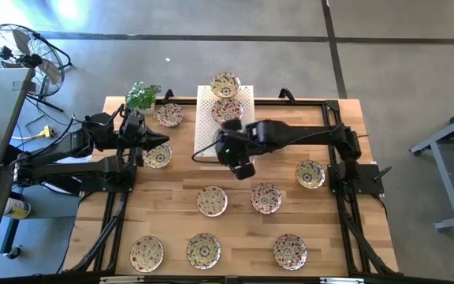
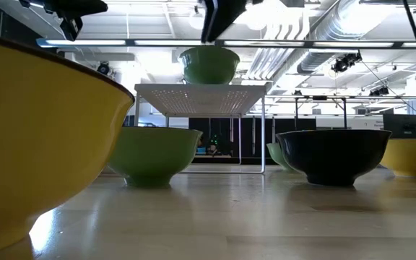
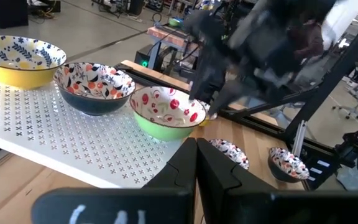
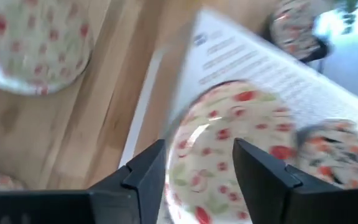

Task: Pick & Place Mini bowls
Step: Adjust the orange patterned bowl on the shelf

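Bowls (image 1: 211, 201): three on rack (image 1: 205, 118) (eight elsewhere)

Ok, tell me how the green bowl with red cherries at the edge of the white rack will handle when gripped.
The green bowl looks rigid and glazed, so its rim is probably slippery and likely chips if dropped. It sits upright near the white rack's edge, so a sideways push may slide it off. The right gripper hangs open over it; its rounded wall could tip in a rim pinch.

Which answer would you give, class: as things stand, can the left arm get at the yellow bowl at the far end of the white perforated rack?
Probably, directly. The left gripper sits beside the rack, and the yellow bowl is open from that side, with the right gripper over the nearest, green one.
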Available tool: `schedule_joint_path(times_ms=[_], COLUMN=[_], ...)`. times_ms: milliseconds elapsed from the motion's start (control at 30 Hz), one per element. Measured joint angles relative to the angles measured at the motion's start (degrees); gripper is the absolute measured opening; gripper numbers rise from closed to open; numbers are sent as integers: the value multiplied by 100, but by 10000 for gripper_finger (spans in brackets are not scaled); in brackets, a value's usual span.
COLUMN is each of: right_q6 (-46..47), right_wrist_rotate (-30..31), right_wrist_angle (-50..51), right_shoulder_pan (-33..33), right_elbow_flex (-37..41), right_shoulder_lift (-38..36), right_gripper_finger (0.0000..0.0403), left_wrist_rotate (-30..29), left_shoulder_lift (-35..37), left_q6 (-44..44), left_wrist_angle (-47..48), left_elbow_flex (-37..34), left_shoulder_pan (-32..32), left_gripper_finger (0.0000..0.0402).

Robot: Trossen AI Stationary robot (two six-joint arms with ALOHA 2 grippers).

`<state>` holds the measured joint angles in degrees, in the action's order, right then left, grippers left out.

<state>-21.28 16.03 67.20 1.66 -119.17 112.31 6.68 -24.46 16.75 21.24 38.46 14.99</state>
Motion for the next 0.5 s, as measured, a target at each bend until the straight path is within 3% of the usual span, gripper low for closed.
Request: schedule_joint_path(times_ms=[167, 267, 500], right_q6=[877, 1674, 1771], right_wrist_rotate=[-103, -500, -554], right_wrist_angle=[-95, 108, 51], right_shoulder_pan=[-235, -475, -621], right_elbow_flex=[-13, -9, 2], right_shoulder_lift=[-482, -727, -883], right_gripper_finger=[171, 149, 24], left_wrist_rotate=[-26, -152, -171], left_shoulder_lift=[-5, -49, -230], left_q6=[0, 0, 0], left_wrist_angle=[39, 91, 123], left_elbow_flex=[0, 0, 0], left_shoulder_pan=[0, -1, -1], left_gripper_finger=[0, 1, 1])
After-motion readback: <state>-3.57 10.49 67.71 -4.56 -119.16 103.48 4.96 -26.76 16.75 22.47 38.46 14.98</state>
